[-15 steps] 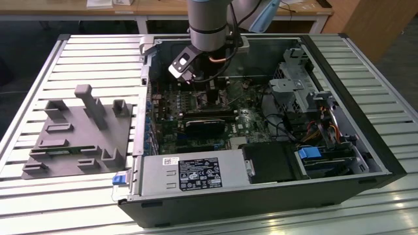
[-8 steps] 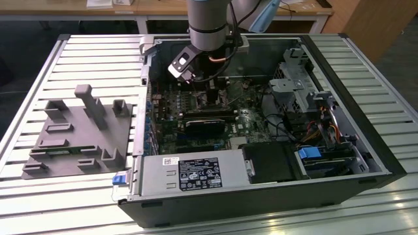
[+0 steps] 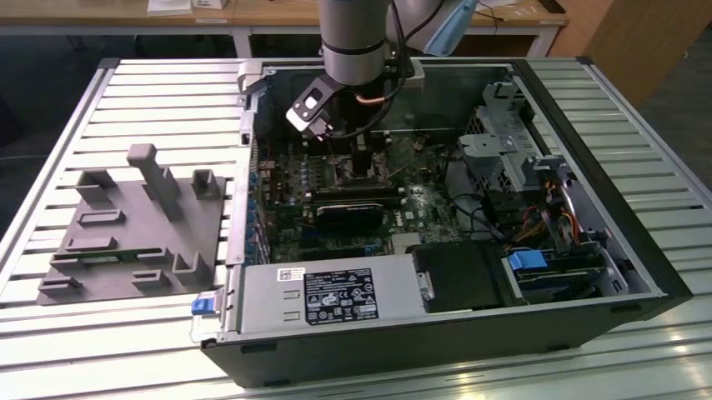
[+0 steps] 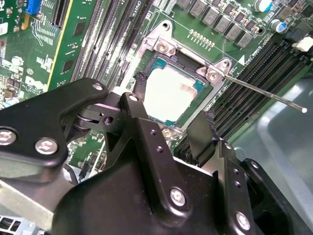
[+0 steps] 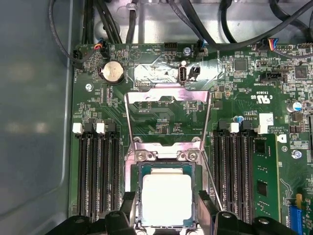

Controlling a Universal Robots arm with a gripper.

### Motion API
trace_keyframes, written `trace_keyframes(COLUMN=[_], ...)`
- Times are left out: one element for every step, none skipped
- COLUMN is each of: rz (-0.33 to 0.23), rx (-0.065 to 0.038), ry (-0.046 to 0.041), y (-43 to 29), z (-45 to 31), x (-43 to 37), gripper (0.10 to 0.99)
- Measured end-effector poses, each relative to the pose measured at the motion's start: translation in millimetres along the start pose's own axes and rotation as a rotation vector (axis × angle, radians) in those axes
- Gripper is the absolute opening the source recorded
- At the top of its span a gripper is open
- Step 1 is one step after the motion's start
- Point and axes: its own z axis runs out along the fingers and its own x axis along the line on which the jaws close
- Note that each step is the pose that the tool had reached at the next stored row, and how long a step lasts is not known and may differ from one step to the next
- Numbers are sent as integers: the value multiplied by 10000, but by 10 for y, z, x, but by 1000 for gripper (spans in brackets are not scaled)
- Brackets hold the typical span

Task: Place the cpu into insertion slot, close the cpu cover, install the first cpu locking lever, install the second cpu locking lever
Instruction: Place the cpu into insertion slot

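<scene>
With the exterior view read as a dial centred on the gripper (image 3: 358, 154), the arm (image 3: 356, 33) comes down from twelve o'clock into the open computer case (image 3: 623, 275). The case lies on a slatted table (image 3: 145, 83). The case's walls hem the gripper in: one runs close by at nine o'clock, and the drive cage (image 3: 506, 142) with its wiring crowds three o'clock. A black block (image 3: 356, 218) sits near at six o'clock, with the power supply (image 3: 323, 296) beyond it on the same line. A grey fixture (image 3: 133, 225) stands outside the case at eight o'clock, well apart. In the first wrist view the cpu (image 5: 166, 198) lies flat in the insertion slot (image 5: 135, 181), its pale metal top bare. The gripper's fingers (image 5: 128, 208) are spread apart, one on each side of the chip, grasping nothing; whether they touch the socket rim I cannot tell. The cpu cover (image 5: 168, 96) stands raised on its hinge, with board showing through its window, so the room above the chip is open. A thin locking lever (image 4: 259, 90) juts free from a socket corner, out across the memory slots (image 5: 98, 176) that flank the socket on both sides. Past the raised cover are a coin cell (image 5: 112, 72) and black cables (image 5: 112, 19) along the board's edge.
</scene>
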Motion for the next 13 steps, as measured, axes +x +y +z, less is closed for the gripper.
trace_keyframes(rz=[0,-1,0,1,0,0,0,1,2,1,0,0,0], rx=[-2,-1,0,-1,0,-1,-1,-1,-1,-1,0,-1,-1], ry=[2,3,2,1,2,2,2,2,2,2,1,1,1], y=[0,1,7,17,28,37,41,41,42,42,43,44,44], z=[0,1,1,1,2,3,4,4,4,4,4,4,4], x=[0,0,0,1,1,1,1,1,1,1,2,1,1], gripper=[612,612,612,612,612,612,612,612,612,612,612,612,612])
